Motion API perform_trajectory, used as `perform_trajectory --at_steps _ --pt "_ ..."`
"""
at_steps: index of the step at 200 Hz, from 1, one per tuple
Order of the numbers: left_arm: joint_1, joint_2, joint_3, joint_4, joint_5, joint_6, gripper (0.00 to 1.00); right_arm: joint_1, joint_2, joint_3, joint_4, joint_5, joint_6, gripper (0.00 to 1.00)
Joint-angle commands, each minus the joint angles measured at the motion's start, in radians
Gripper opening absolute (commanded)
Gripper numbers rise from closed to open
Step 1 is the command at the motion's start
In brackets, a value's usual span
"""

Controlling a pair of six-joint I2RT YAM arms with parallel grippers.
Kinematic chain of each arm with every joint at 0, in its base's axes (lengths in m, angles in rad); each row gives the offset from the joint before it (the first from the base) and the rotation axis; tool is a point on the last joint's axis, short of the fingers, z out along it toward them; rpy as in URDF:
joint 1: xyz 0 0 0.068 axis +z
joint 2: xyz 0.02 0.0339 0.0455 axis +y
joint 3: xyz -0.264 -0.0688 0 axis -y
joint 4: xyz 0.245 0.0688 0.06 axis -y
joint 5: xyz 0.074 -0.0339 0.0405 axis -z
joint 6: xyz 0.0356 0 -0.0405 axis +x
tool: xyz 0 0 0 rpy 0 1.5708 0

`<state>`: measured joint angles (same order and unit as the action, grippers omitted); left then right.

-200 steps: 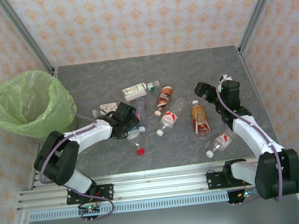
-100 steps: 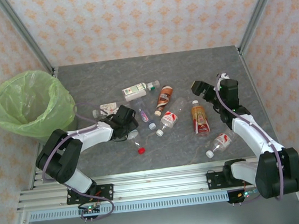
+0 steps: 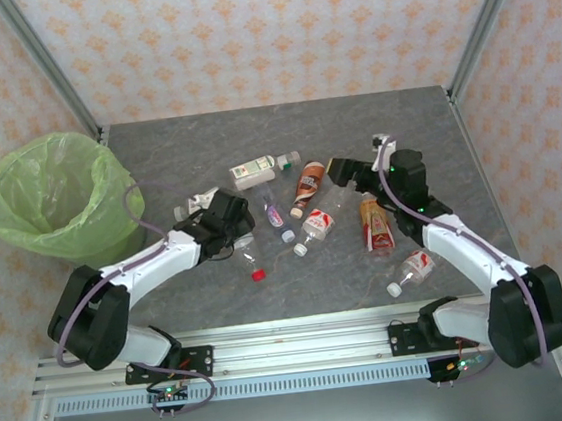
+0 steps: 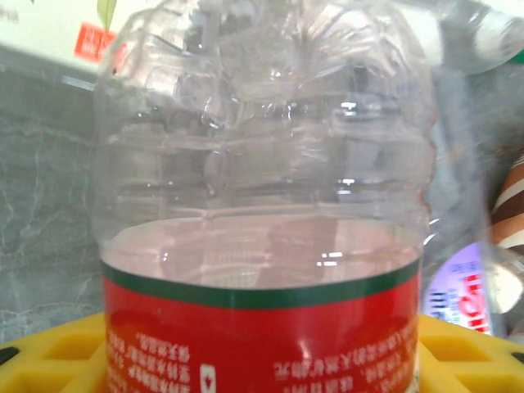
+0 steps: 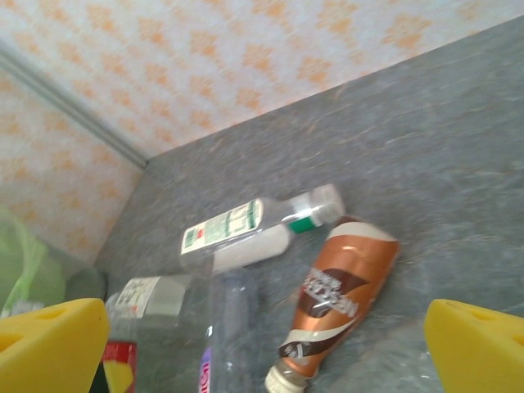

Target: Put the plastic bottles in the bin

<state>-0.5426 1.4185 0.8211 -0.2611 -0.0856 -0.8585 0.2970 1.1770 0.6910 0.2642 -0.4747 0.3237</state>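
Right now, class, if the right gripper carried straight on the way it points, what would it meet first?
Probably nothing close by: it would pass well above the orange-brown labelled bottle, seen ahead between the fingers of the open right gripper. The clear purple-labelled bottle lies close on its left.

Wide-apart yellow jaws sit at 8 and 4 o'clock. Between them, on the grey bench (image 5: pixel 426 147), lies an orange-brown bottle (image 5: pixel 340 295), cap toward 7 o'clock. A green-and-white-labelled bottle (image 5: pixel 237 233) lies at its 10 o'clock.
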Motion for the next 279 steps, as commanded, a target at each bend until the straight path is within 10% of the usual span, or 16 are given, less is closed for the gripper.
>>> perform_trajectory --at_steps 1,88,174,279 --pt "0.001 -0.05 0.046 -0.068 -0.06 0.033 0.59 0.042 0.05 0.051 0.053 0.031 -0.049 0.99" --pt "0.004 -0.147 0.23 -0.183 -0.126 0.168 0.52 0.118 0.103 0.073 0.173 0.015 -0.052 0.99" --pt "0.031 -0.131 0.474 -0.179 -0.469 0.44 0.52 0.123 0.034 0.017 0.25 0.071 0.049 0.99" --pt "0.312 -0.259 0.553 0.007 -0.479 0.669 0.53 0.123 0.013 -0.012 0.231 0.16 0.063 0.99"
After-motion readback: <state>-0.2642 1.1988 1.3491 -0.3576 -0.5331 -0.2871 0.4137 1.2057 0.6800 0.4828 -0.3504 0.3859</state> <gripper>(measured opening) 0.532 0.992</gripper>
